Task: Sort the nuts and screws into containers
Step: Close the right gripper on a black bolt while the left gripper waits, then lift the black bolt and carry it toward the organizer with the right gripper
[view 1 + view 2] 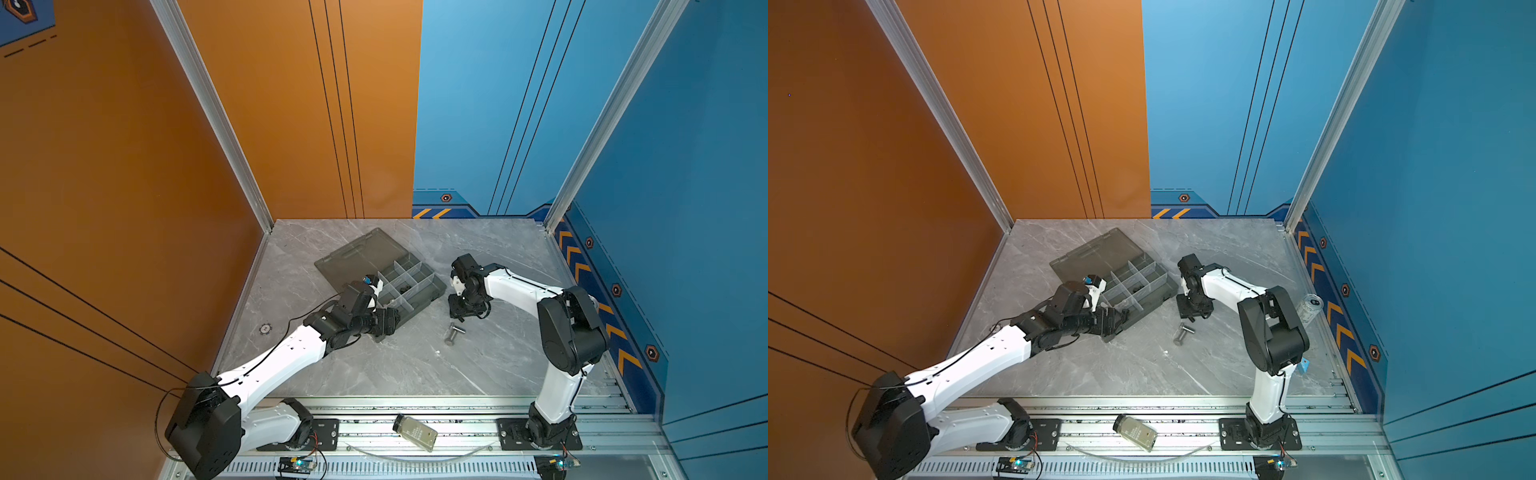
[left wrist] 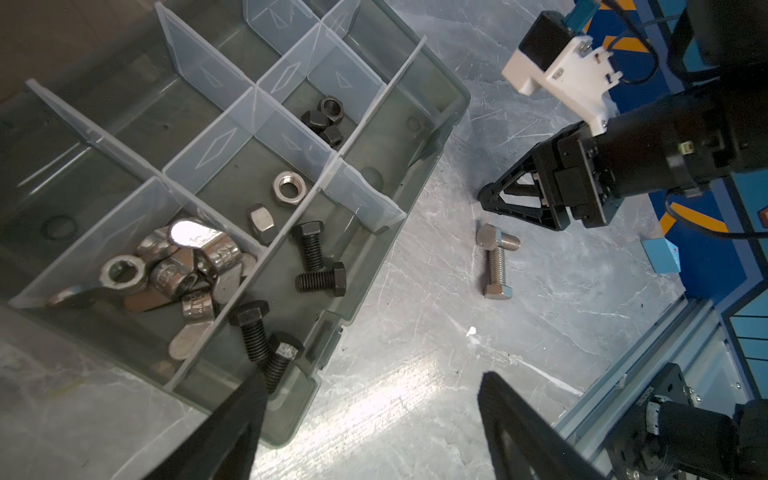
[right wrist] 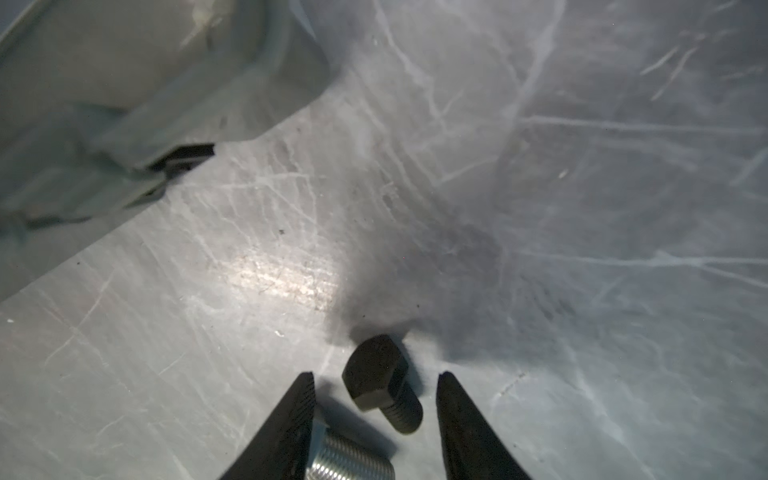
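The grey box [image 1: 419,309] lies just beneath the left pincer [image 2: 370,376], which is spread wide and empty. The right pincer [image 3: 376,376] stands partly open astride a black bolt [image 3: 380,384] lying flat, head out at its fingertips, shaft back toward its palm. Only its own wrist view shows that; the nuts [image 2: 289,188] in the box's cells show best from the left wrist.
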{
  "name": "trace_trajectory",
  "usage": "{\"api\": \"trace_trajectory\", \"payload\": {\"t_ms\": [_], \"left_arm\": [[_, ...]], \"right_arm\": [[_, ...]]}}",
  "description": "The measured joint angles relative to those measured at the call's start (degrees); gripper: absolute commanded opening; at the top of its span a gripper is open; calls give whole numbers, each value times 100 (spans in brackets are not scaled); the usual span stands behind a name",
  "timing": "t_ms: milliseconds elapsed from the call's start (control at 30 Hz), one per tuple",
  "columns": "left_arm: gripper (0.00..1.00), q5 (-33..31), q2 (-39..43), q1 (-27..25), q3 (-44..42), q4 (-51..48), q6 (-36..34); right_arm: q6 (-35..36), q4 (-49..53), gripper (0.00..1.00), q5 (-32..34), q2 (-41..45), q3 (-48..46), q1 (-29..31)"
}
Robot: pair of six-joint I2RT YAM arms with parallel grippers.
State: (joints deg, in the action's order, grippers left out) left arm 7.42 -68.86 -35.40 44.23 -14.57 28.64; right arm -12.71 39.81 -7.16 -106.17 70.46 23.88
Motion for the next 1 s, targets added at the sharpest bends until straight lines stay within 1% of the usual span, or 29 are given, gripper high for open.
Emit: {"api": "trace_trajectory", "payload": {"t_ms": [267, 367, 600, 800, 867, 1000], "left_arm": [[85, 68, 63, 92, -98, 22, 57], [85, 105, 63, 125, -120, 22, 85], [85, 164, 74, 142, -184, 22, 107], [85, 179, 107, 170, -205, 24, 127], [85, 186, 127, 175, -212, 24, 127], [85, 190, 131, 190, -219, 22, 144]], "right_arm": [[35, 0, 45, 87, -122, 15, 35], [50, 2, 42, 131, -179, 33, 48], [81, -2, 25, 151, -205, 50, 55], [70, -7, 7, 146, -205, 52, 55], [70, -7, 3, 142, -205, 52, 55], [70, -44, 0, 129, -173, 20, 55]]}}
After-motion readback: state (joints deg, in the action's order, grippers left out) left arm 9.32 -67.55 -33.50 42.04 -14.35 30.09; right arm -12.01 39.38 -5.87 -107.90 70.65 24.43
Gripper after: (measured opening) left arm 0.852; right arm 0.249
